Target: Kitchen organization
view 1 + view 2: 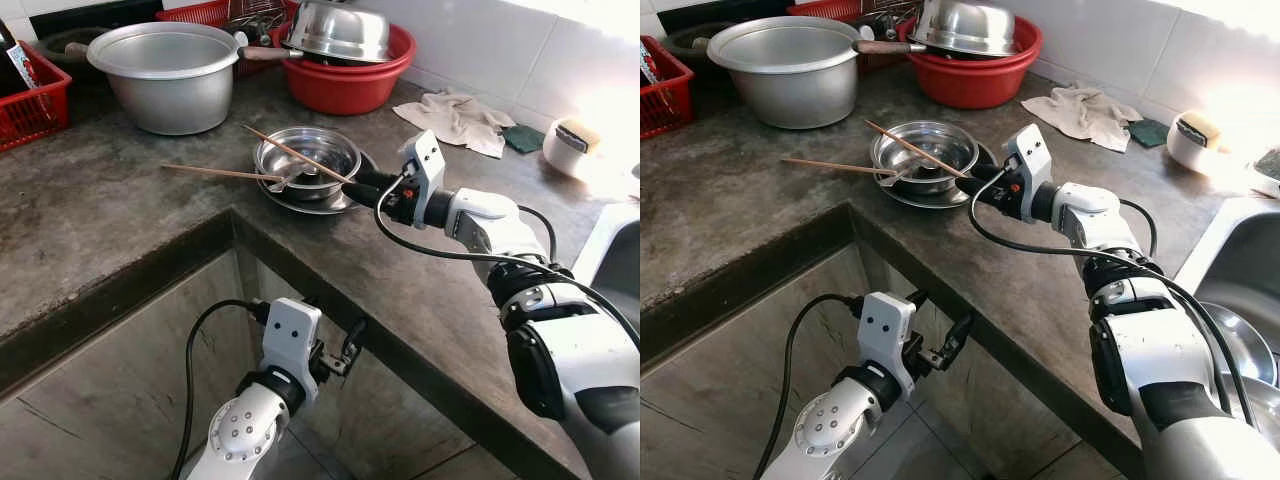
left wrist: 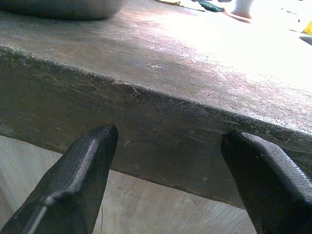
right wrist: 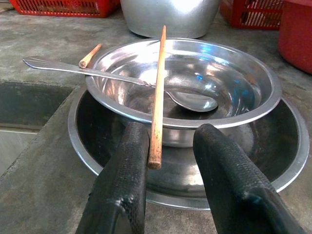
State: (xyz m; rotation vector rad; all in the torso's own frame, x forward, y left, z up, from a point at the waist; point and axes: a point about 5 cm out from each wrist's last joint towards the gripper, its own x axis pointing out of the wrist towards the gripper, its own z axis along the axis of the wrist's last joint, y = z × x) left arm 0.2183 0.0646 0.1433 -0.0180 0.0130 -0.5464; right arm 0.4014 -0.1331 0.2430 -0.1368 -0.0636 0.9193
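Wooden and thin, a chopstick point(image 3: 157, 97) is lying across the rim of a steel bowl point(image 1: 307, 158), its near end jutting over the edge between the spread fingers of the right pincer point(image 3: 168, 161). The bowl is nesting in a wider steel plate point(image 3: 287, 151) on the grey concrete table point(image 1: 120, 200), near its inner corner, and a spoon point(image 3: 117, 78) is resting inside with its handle over the rim. A second chopstick point(image 1: 215, 173) is lying beside that handle, pointing out over the table.

The chopstick is probably light and stiff but rounded, so it is likely to roll on the polished rim; the overhanging near end is the sensible place to pinch, and one finger point(image 3: 126, 175) is already just beside it. Whether that finger is actually touching the wood is hard to tell. The steel bowl looks slippery and may slide in the plate if nudged.

The left pincer point(image 1: 340, 355) is hanging below the table edge, fingers apart, holding nothing. The far end of the second chopstick is visible beside the bowl in the right wrist view, and glare is washing out the table's far right.
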